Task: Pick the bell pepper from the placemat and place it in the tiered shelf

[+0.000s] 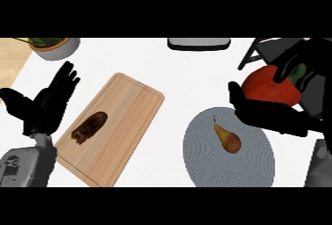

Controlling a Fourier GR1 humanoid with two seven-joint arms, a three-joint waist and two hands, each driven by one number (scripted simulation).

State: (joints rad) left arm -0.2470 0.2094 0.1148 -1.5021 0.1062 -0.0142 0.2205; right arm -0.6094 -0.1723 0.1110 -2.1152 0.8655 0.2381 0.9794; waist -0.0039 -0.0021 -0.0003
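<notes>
A red bell pepper [271, 87] with a green stem is held up at the right, in front of the black tiered shelf [259, 47]. My right hand [269, 112] is curled round it from below and behind, its fingers over the top. Below lies the round grey placemat [250, 169], with a pear [228, 139] on it. My left hand [45, 103] rests open at the left edge, fingers up, holding nothing.
A wooden cutting board [126, 114] lies left of centre with a dark brown vegetable [89, 126] on it. A potted plant [55, 45] stands at the top left. A grey object [198, 43] sits at the top middle edge.
</notes>
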